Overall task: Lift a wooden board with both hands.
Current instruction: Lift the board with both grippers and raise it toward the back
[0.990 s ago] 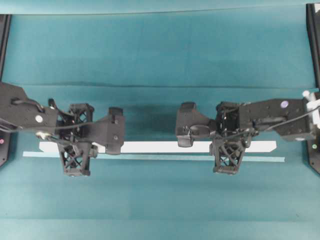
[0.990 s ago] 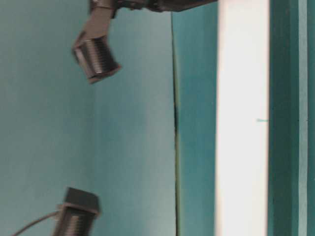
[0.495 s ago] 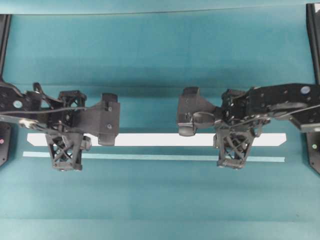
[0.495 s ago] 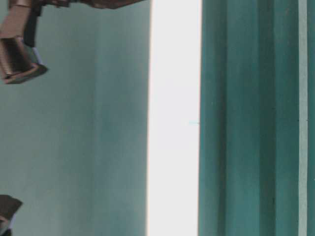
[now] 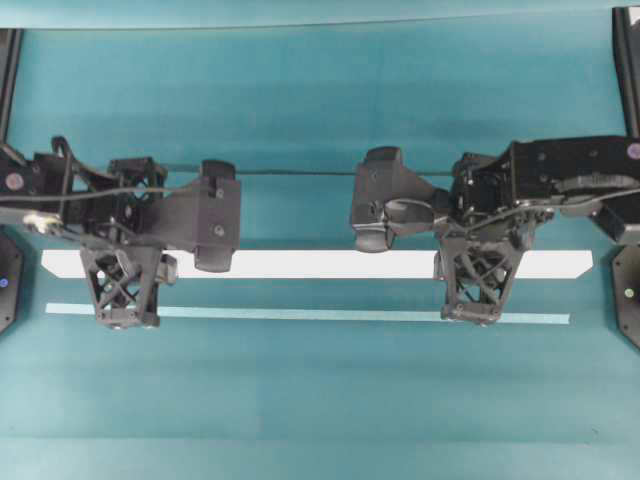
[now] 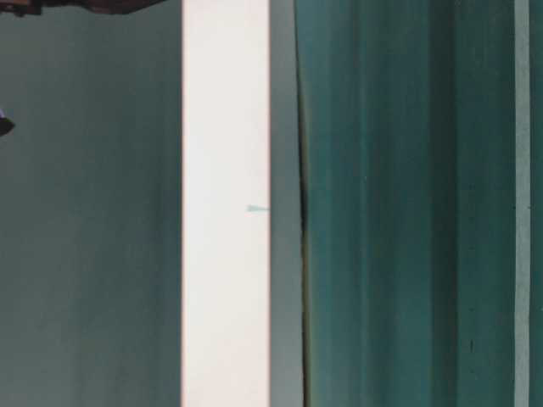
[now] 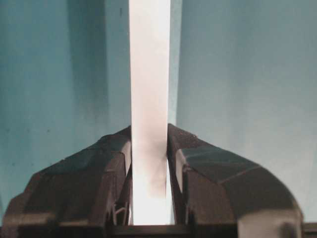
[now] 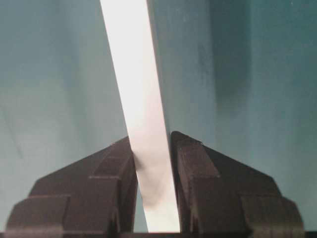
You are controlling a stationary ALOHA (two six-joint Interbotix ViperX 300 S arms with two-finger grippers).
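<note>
The wooden board (image 5: 330,264) is a long white plank held level, clear of the teal table, with an arm near each end. My left gripper (image 5: 125,266) is shut on its left part. My right gripper (image 5: 478,266) is shut on its right part. The left wrist view has the board (image 7: 148,74) running straight out from between the fingers of the left gripper (image 7: 148,144), pressed on both sides. Seen from the right wrist, the board (image 8: 133,74) slants slightly between the fingers of the right gripper (image 8: 152,148). At table level the board (image 6: 225,203) crosses the whole frame.
A thin pale teal strip (image 5: 300,314) lies on the table just in front of the board, also seen from table level (image 6: 522,203). Black frame posts stand at the far left (image 5: 8,80) and far right (image 5: 625,80). A cloth seam (image 5: 300,172) runs behind the arms.
Both arms have risen with the board in their grip; it now hangs higher above the table and the strip. The arms' parts have mostly left the table-level view.
</note>
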